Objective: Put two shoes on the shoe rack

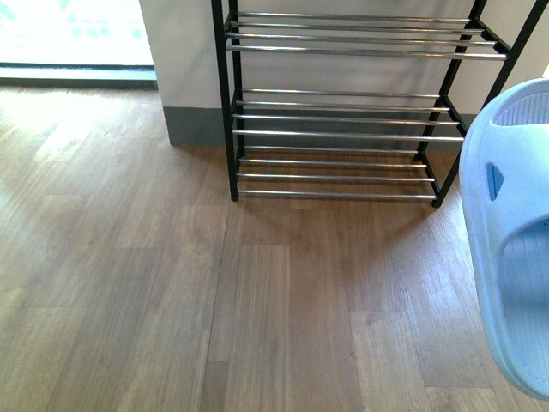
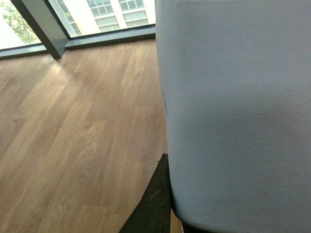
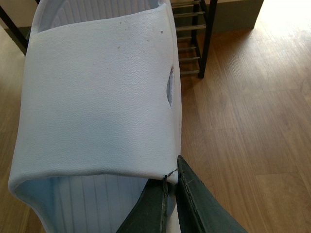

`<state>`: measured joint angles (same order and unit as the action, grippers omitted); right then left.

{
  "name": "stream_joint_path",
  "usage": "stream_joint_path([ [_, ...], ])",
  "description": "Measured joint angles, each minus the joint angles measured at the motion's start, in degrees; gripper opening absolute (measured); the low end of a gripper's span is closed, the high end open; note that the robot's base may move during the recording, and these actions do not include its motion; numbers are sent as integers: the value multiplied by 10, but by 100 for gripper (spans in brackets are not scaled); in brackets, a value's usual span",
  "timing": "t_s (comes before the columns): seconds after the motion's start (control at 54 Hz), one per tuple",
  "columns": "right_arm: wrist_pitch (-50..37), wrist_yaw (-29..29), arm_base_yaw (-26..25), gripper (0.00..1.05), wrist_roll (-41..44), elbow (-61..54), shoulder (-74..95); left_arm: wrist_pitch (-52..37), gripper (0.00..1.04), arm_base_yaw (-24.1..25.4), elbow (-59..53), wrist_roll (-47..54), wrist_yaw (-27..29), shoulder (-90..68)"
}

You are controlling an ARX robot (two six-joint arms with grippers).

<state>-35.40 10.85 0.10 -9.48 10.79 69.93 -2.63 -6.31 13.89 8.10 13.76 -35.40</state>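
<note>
1. Slide [image 1: 513,249] pale blue, airborne right of rack [image 1: 343,112], clamped in right end effector [image 3: 171,187].
2. Left end effector [image 2: 163,194] shut on second slide [image 2: 233,107].
3. Rack tiers bare, floor [image 1: 171,283] wooden.

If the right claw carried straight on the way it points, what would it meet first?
Probably the black metal shoe rack: the right claw, gripping the pale blue rubber slide sandal, points toward it, though depth is unclear.

A home-like entry area: wood-plank flooring [image 1: 171,300] runs up to a black, chrome-barred shoe rack [image 1: 343,112] standing against a white wall with grey skirting [image 1: 193,124], with a floor-level window [image 1: 73,34] left of the rack.
</note>
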Motion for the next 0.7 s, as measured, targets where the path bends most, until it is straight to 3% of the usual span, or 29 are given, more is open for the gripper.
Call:
stream_joint_path([
  [0.703,0,0,0,1,0,0,0,0,2,0,0,-1,0,-1],
])
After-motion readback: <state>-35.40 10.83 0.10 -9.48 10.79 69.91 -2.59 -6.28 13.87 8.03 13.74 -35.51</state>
